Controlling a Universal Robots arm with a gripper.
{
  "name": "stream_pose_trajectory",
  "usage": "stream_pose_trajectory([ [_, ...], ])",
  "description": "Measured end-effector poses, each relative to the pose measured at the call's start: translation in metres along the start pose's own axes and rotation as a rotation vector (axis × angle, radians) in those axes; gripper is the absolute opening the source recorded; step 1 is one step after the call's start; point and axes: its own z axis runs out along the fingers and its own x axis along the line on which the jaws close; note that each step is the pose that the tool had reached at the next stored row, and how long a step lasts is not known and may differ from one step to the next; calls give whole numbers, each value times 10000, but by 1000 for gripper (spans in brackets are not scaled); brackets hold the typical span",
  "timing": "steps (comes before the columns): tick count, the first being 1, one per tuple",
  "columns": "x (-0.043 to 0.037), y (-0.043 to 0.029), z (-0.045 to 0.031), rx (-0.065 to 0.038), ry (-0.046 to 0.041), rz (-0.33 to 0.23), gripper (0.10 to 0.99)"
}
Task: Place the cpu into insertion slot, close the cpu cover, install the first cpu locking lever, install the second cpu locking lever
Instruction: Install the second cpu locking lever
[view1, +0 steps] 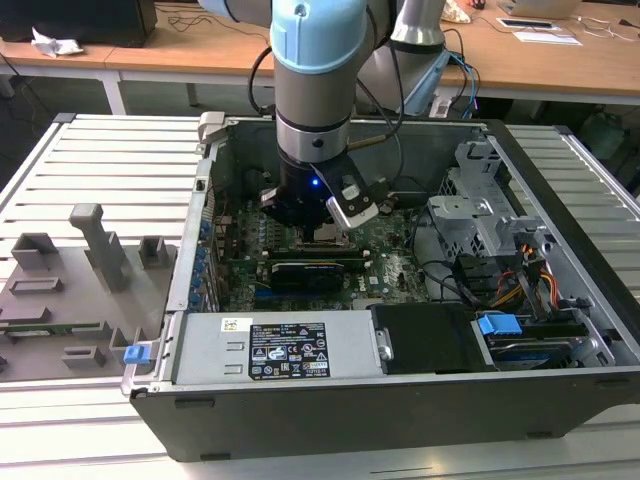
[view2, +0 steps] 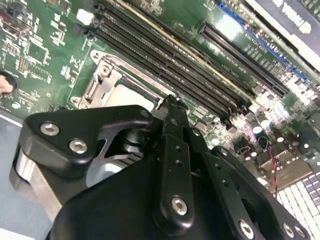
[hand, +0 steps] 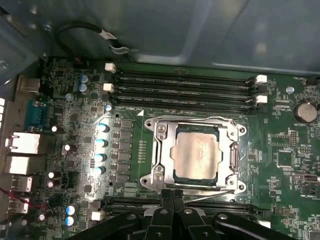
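1. Your end effector (hand: 172, 196) looks clenched, fingers together, holding nothing, beside the insertion slot (hand: 160, 172).
2. The cpu (hand: 196, 151) sits in it under the closed cpu cover (hand: 166, 150).
3. In the exterior view, the arm hides part of the socket.

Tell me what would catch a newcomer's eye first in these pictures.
Likely the pale silver-grey square cpu, seated in the insertion slot on the green circuit board, with the thin silvery metal cpu cover lying closed around it. Next, the black gripper at the socket's edge, on the light-blue and grey arm reaching down into the open computer case.
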Motion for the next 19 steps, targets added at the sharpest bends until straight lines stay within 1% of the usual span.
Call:
stream_pose_trajectory([
  [3,38,-28,-6,-134,-8,6,106],
  [4,52,-36,-8,-188,-11,7,106],
  [5,70,-48,-10,-264,-16,8,106],
  [7,79,-64,-13,-325,-20,10,106],
  [8,82,-74,-14,-375,-23,12,106],
  [12,86,-110,-18,-422,-27,14,106],
  [16,93,-129,-21,-436,-27,17,106],
  [17,94,-136,-16,-454,-28,14,106],
  [19,100,-143,27,-473,-28,14,106],
])
